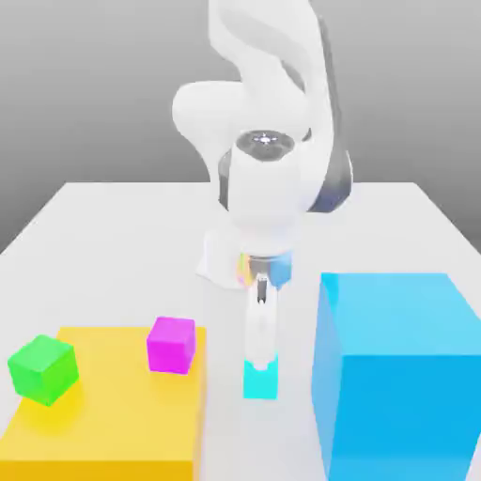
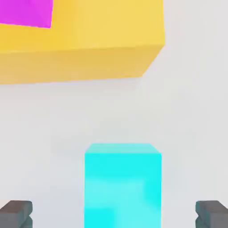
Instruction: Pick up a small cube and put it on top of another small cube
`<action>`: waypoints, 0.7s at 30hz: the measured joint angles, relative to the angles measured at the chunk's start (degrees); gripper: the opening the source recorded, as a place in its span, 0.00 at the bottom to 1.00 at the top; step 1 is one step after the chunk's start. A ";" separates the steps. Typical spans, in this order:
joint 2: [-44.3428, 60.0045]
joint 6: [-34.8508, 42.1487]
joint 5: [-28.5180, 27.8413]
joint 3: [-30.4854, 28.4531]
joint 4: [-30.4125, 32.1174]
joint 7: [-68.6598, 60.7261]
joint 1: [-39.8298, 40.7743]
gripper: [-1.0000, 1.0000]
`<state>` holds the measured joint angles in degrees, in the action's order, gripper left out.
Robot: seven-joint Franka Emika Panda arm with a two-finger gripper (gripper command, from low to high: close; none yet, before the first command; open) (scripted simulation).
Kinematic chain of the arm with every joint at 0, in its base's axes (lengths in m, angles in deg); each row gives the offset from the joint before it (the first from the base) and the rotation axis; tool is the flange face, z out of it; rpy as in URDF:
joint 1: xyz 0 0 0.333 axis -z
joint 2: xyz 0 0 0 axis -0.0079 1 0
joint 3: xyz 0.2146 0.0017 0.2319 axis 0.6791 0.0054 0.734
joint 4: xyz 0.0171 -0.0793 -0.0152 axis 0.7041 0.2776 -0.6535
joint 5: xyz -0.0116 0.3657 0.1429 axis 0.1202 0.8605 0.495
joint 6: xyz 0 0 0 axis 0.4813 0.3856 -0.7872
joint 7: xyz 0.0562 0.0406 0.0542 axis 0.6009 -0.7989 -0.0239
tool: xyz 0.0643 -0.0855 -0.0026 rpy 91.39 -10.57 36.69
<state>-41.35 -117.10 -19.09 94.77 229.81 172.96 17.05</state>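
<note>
Progress: early, approach only — small cyan cube (image 2: 122,185) not yet gripped, sits on white table (image 1: 122,244) at 3 o'clock of yellow slab (image 1: 113,413) in exterior view, w/ gripper (image 2: 113,213) above it, fingers (image 2: 17,213) spread wide either side, no contact seen. Left to do, prob.: lower, close, lift, place atop magenta cube (image 1: 172,344) or green cube (image 1: 42,368), both on slab. All matte, flat-shaded, sharp-edged blocks; big sky-blue cube (image 1: 399,376) at 3 o'clock of cyan one.
</note>
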 joint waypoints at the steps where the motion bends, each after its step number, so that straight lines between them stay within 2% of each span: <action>1: 1.23 -0.91 -2.38 -0.96 -0.28 1.66 -0.27 0.50; 6: 7.43 -5.54 -13.15 -9.63 -1.71 9.41 -6.32 0.50; 10: 12.31 -9.66 -16.37 -17.47 -2.40 12.35 -13.60 0.50; 11: 13.14 -10.37 -16.60 -18.60 -2.47 12.68 -14.74 0.00; 17: 13.56 -10.86 -16.66 -19.16 -2.51 12.79 -15.32 0.00; 21: 10.18 -8.04 -14.25 -15.09 -2.10 10.47 -11.61 0.00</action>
<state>-31.17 -125.14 -33.35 79.68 227.71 183.43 5.44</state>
